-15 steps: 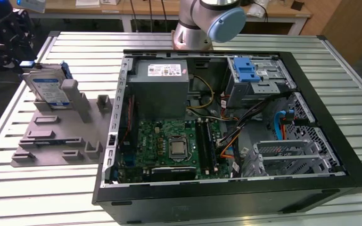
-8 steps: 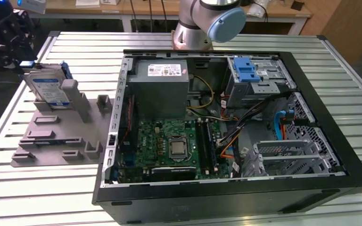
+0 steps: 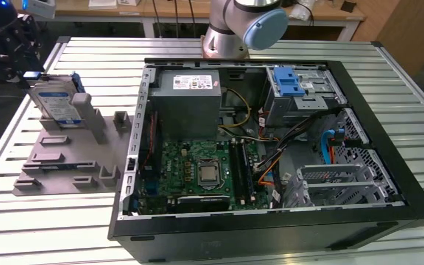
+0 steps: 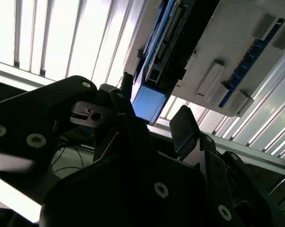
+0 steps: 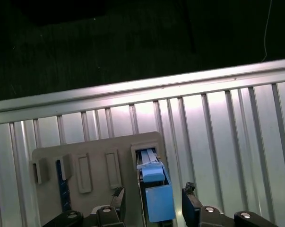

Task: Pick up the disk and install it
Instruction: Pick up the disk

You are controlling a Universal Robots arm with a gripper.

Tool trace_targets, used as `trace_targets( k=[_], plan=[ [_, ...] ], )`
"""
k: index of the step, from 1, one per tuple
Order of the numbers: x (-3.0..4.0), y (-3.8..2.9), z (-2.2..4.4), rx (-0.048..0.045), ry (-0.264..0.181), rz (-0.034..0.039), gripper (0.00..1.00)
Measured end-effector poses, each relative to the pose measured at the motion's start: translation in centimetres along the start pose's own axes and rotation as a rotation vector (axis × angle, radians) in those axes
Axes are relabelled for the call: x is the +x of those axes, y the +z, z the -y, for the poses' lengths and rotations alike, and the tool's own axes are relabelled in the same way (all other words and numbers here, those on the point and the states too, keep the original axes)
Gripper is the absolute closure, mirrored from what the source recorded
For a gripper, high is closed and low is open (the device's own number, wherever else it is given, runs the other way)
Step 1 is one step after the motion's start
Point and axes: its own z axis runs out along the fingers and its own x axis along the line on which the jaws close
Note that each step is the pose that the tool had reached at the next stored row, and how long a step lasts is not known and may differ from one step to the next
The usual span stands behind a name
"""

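Note:
The disk (image 3: 57, 102), silver with a blue-and-white label and a blue frame, stands on edge in a grey holder plate (image 3: 64, 160) at the exterior view's left. My black gripper (image 3: 26, 70) hangs at the disk's far upper end. In the first wrist view the gripper (image 5: 154, 203) is open, with one fingertip (image 5: 118, 198) on each side of the disk's blue end (image 5: 157, 196) and a gap on both sides. The second wrist view gives the same straddle: the gripper (image 4: 151, 111) brackets the blue end tab (image 4: 149, 101) without touching it.
An open computer case (image 3: 131, 165) lies on the slatted metal table (image 3: 42, 226), with a motherboard (image 3: 205, 171), a grey power supply (image 3: 186, 99) and a drive bay carrying a blue latch (image 3: 289, 83). The arm's base (image 3: 234, 27) stands behind the case. The holder plate has several raised blocks.

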Motion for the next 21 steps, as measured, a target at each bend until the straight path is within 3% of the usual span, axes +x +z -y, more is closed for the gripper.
trace_targets(
  k=[4,12,14,15,21],
  plan=[
    [0.01,0.22,0.0,-0.0003,-0.043,-0.0008,0.41],
    [0.01,0.81,0.01,-0.0006,-0.044,-0.001,0.41],
    [0.01,0.87,0.01,-0.0006,-0.044,-0.001,0.42],
    [0.01,0.89,0.02,-0.0006,-0.044,-0.001,0.49],
    [0.01,1.07,0.02,-0.0005,-0.045,-0.0009,0.49]
  ],
)
